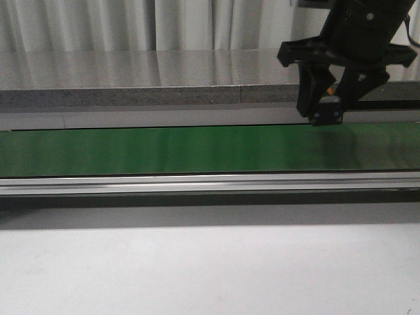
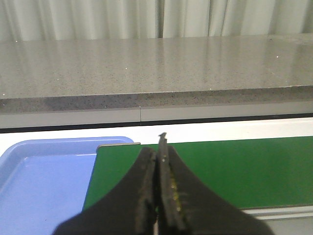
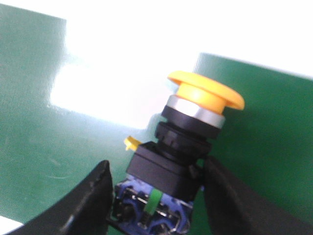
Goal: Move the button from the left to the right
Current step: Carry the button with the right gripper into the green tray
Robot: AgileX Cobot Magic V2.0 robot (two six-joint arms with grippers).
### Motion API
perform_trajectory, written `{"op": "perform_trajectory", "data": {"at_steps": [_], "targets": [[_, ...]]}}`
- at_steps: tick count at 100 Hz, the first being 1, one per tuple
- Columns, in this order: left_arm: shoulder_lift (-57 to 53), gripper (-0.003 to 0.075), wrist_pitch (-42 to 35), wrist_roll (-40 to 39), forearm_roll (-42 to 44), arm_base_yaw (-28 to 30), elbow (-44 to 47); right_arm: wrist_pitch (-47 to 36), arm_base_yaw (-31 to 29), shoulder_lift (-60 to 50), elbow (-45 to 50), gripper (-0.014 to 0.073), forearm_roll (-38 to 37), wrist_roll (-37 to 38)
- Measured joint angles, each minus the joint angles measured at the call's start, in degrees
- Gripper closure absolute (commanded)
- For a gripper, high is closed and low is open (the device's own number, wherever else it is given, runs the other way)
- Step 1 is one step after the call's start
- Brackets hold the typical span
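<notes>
The button [image 3: 188,142] has a black cube body, a blue base with a green mark, a silver collar and a yellow mushroom cap. My right gripper [image 3: 156,196] is shut on its base and holds it just above the green belt [image 3: 44,147]. In the front view the right gripper [image 1: 326,105] hangs over the right part of the belt with the button's dark body [image 1: 327,110] at its tips. My left gripper [image 2: 159,152] is shut and empty, over the left end of the green belt [image 2: 234,166]. The left arm is out of the front view.
A blue tray [image 2: 44,176] lies beside the belt's left end. A grey stone counter [image 1: 151,79] runs behind the belt, with curtains beyond. A metal rail [image 1: 210,182] edges the belt's front, and a white table surface [image 1: 197,269] lies nearer.
</notes>
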Motion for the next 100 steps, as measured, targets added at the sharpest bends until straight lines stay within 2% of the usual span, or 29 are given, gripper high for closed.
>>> {"op": "perform_trajectory", "data": {"at_steps": [20,69,100], "targets": [[0.0,0.0741,0.0,0.0,0.0,0.0,0.0,4.7,-5.2,-0.3,-6.1,0.0440,-5.5,-0.7],[0.0,0.0741,-0.1,0.0,0.0,0.0,0.0,5.4,-32.3,-0.2,-7.3,0.0440,-6.8,-8.8],[0.0,0.0741,-0.1,0.0,0.0,0.0,0.0,6.6,-40.0,7.9,-7.3,0.0440,-2.5,-10.5]]}}
